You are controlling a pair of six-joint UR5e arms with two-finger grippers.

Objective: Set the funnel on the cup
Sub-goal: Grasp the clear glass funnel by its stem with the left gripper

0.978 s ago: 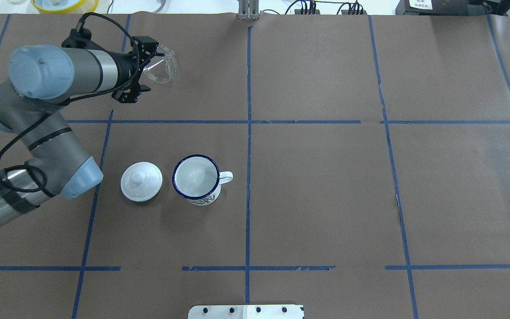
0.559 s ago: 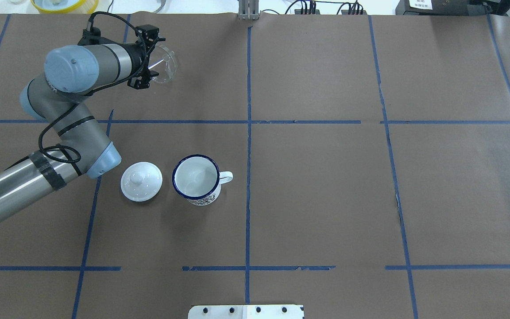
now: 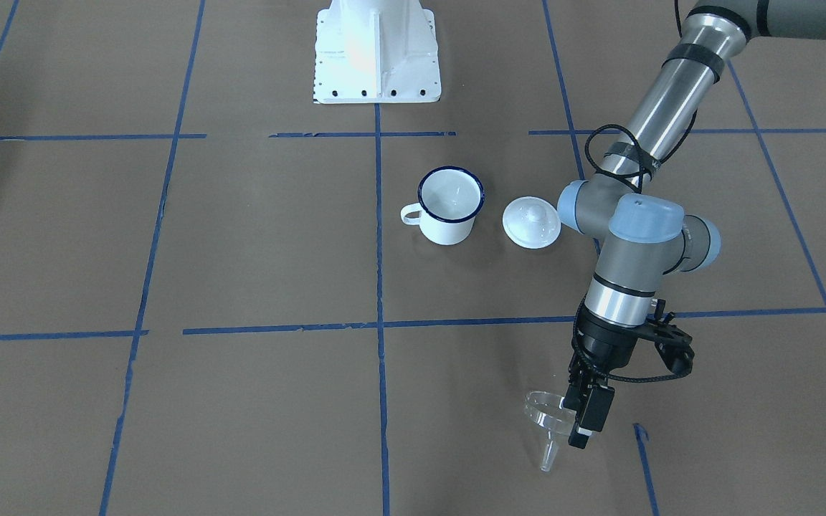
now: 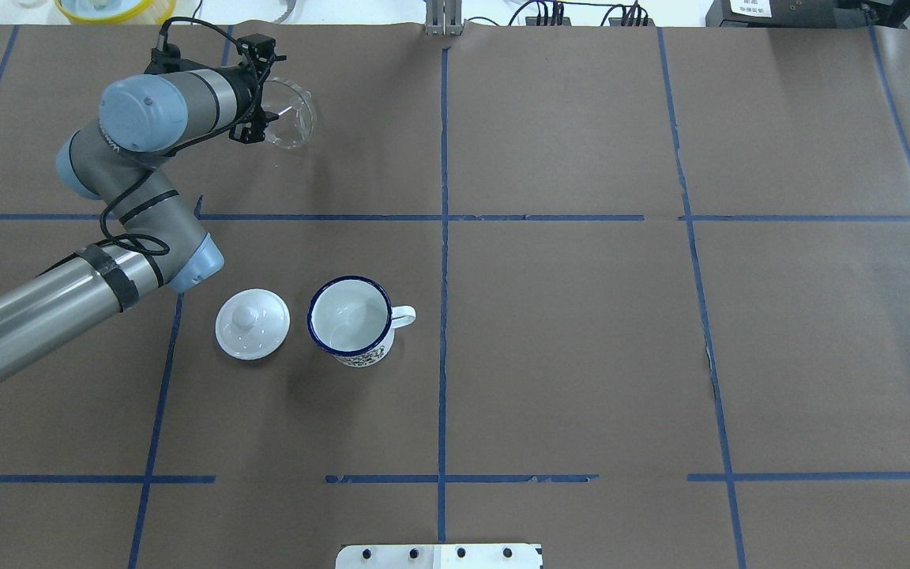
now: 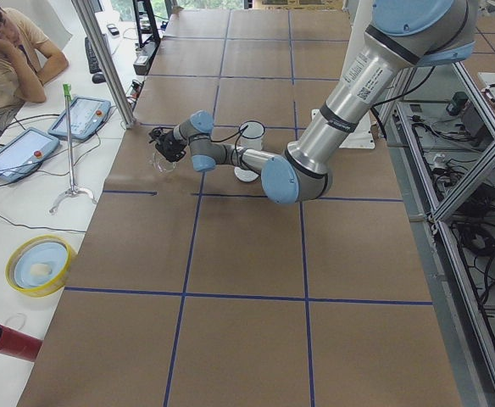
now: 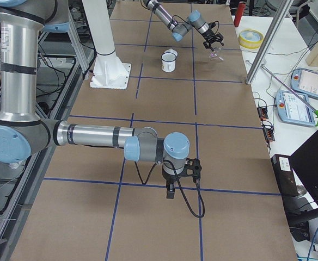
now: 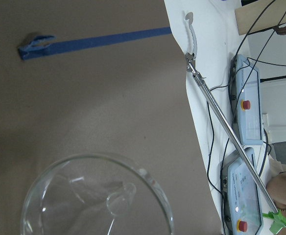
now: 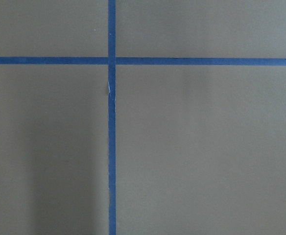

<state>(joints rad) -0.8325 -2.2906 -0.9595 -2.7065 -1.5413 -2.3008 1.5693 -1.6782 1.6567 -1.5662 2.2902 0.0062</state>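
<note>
Funnel [image 3: 543, 411] is parked way out by the far left corner of the table [image 4: 581, 356]. It looks tipped on its side, with the stem aimed at the far edge and the mouth turned back toward the near edge. The left gripper [image 3: 584, 423] is pressed right up to the rim from the left, so that arm is obviously the nearer one. Whether the rim is actually pinched can't be made out tbh. The right gripper [image 6: 170, 190] is hung over the table toward the right end, well apart, and its jaws are open.

The cup [image 4: 348, 316] is stood upright closer to the near edge, left of centre. Nothing is seen inside it, and a lid [image 4: 252, 324] sits just beside it. So the funnel would need to be brought toward the near edge and a bit right, stem swung down.
</note>
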